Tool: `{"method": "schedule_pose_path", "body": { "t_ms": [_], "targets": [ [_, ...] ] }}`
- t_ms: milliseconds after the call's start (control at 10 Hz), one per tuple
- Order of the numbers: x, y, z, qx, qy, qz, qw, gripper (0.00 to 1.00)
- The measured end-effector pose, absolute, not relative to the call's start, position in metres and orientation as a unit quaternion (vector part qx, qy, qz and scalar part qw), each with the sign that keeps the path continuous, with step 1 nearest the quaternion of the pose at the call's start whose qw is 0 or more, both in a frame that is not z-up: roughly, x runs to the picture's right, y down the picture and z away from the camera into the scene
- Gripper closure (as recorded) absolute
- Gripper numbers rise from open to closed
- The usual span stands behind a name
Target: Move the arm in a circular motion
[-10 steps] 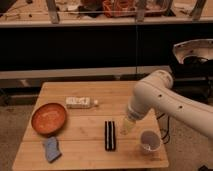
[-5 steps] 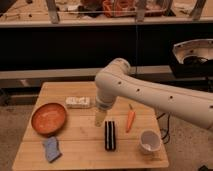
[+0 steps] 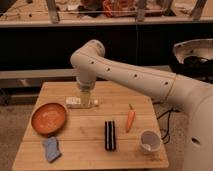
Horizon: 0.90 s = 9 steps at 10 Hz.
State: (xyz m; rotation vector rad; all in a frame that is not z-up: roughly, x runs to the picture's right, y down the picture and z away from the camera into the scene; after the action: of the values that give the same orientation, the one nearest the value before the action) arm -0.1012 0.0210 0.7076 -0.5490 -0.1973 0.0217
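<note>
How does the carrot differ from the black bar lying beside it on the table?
The carrot is orange and tapers to a point; the black bar is dark and rectangular. The carrot is slimmer and lies slightly slanted, the black bar wider and straight front to back. Both lie flat on the wooden table, not touching. The gripper hangs farther back, by a white bottle, away from both.

We see the arm point(image 3: 135, 77) run off the right and bottom edges, its gripper point(image 3: 86, 98) high over the table's point(image 3: 80, 136) far side, covering part of a small white object point(image 3: 73, 102) too blurred to name, and shelf clutter point(image 3: 120, 7) cut by the top edge.
</note>
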Motion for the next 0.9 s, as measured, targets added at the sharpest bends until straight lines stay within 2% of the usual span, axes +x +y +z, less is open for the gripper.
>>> {"method": "schedule_pose_path", "body": {
  "t_ms": [400, 900],
  "targets": [
    [-0.055, 0.018, 0.718, -0.271, -0.079, 0.036, 0.959, 0.20],
    [0.077, 0.036, 0.721, -0.282, -0.049, 0.108, 0.952, 0.20]
  ]
}}
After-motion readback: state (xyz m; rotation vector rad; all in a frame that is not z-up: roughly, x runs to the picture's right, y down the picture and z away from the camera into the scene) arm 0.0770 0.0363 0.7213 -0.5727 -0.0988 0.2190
